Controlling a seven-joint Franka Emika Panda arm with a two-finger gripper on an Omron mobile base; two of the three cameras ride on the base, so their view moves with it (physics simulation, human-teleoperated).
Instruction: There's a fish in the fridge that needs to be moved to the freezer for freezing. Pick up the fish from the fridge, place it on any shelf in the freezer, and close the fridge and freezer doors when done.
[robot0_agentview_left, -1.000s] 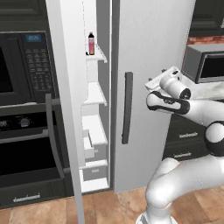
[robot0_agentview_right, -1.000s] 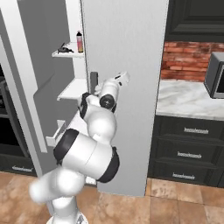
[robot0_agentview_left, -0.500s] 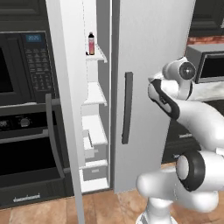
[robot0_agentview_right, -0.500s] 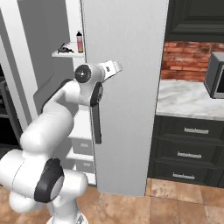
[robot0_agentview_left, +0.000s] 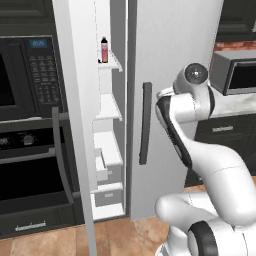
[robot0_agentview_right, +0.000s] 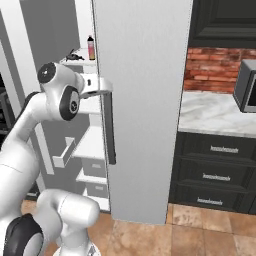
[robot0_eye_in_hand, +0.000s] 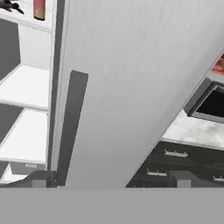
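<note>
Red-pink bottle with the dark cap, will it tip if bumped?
Likely: the red-pink bottle stands upright, tall and slim, so a high nudge could topple it. Its round body might then roll along the flat white shelf.

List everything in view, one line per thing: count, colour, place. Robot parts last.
fish: one, dark, top freezer shelf, beside the bottle.
bottle: one, red-pink with dark cap, same shelf.
freezer: one, white shelves and small drawers, standing open.
freezer door: one, pale grey, swung open.
fridge door: one, pale grey, shut, dark bar handle.
wall oven: one, black, left of the unit.
toaster oven: one, grey, on the right counter.
gripper: one, white, open, by the handle.
</note>
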